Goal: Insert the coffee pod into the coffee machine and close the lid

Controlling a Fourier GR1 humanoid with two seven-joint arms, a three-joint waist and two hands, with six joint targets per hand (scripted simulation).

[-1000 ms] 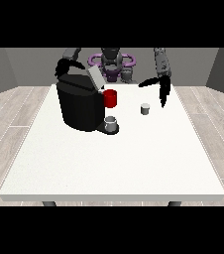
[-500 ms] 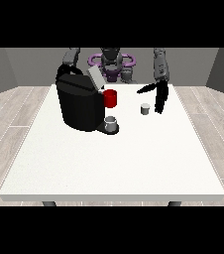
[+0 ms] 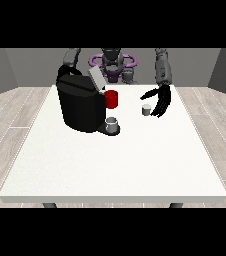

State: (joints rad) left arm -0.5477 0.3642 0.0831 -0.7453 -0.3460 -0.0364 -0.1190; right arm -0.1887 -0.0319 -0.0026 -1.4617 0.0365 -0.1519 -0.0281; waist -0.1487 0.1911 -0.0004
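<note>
Hand at the view's right (image 3: 161, 101) hanging low from a steeply down-angled forearm, fingers curved and close together, pointing downward, thumb held out to the side. Hand at the view's left (image 3: 65, 71) raised, arm bent at the elbow; finger pose not discernible.

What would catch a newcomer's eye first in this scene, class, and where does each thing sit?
The bulky black coffee machine dominates the left of the white table, its lid tilted up, a red part at its front and a grey cup under it. To its right a small grey coffee pod stands on the table, with the hand at the view's right just beside it, fingers pointing down.
</note>
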